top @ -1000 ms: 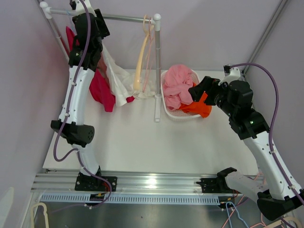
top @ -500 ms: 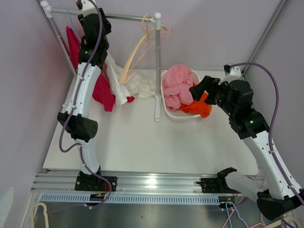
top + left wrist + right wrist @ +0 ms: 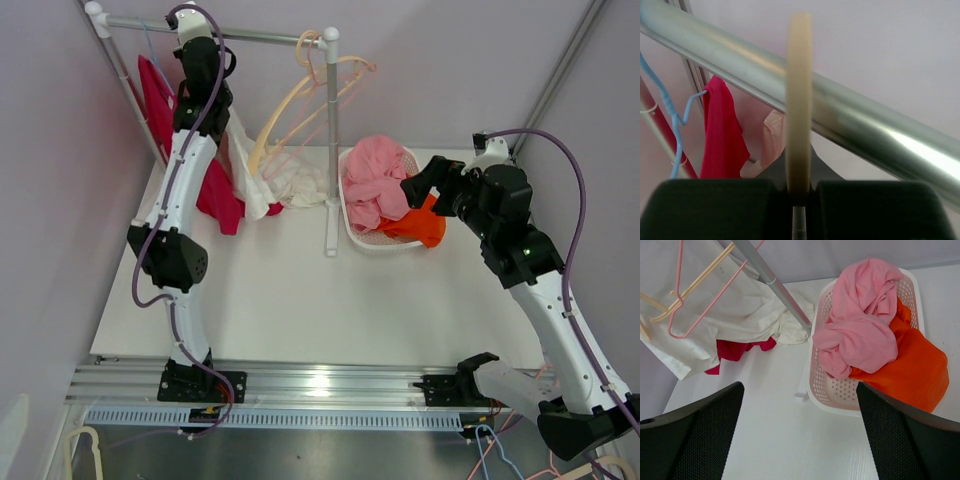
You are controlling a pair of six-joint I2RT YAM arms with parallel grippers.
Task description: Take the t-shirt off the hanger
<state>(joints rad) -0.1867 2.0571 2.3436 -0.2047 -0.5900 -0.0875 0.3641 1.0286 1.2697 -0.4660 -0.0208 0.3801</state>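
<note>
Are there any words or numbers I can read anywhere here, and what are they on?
None to read. No words, numbers or signs show on the white shirt, red shirt, basket, rail, cream hanger or anything else.

Cream hanger point(image 3: 798, 100), white t-shirt point(image 3: 735, 315), red shirt point(image 3: 721, 132)
</note>
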